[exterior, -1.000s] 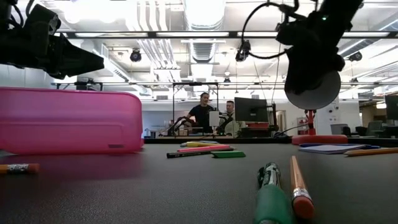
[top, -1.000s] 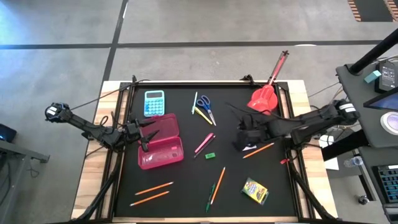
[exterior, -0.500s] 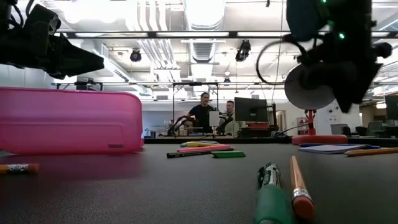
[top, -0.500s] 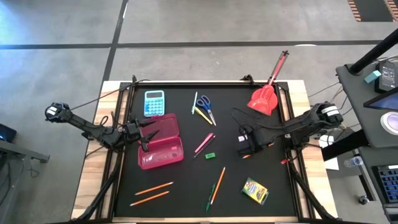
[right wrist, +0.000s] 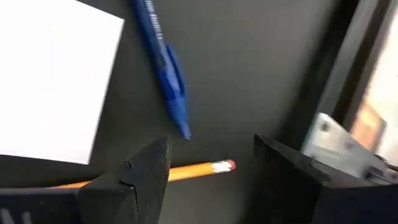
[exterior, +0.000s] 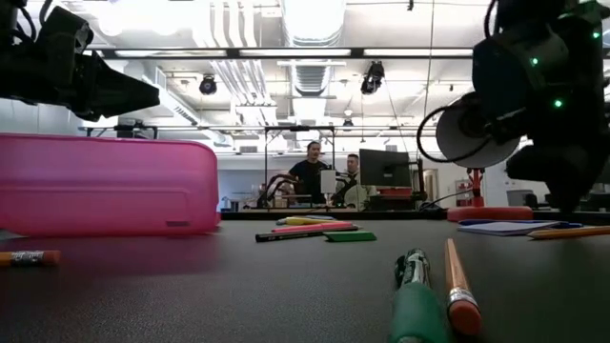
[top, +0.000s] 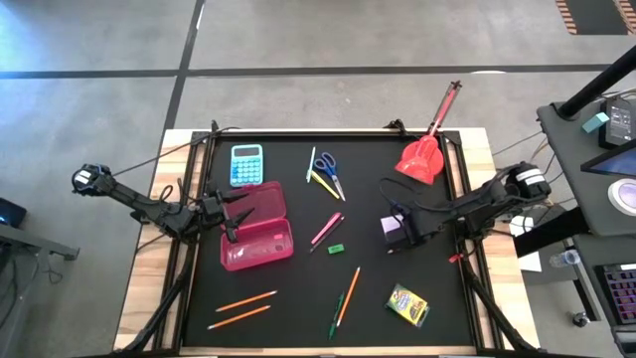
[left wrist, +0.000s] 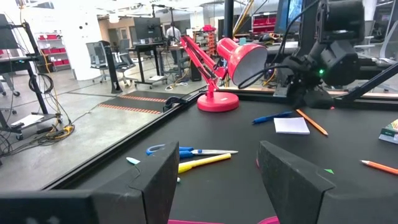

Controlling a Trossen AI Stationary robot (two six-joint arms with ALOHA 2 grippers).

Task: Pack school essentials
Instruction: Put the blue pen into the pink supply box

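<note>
Pencil (right wrist: 186, 170) is lying on the bench (top: 298, 298) beside a blue pen (right wrist: 163, 68) and a white pad (top: 393, 225), directly under the right gripper (right wrist: 208, 180), which is hovering open and empty. Advice: centre the jaws across the pencil, descend until nearly touching, then close. Left gripper (top: 237, 212) is waiting open and empty above the pink case (top: 260, 237).

High view looks straight down; low view sits at tabletop; both show the pink case (top: 257, 232).
</note>
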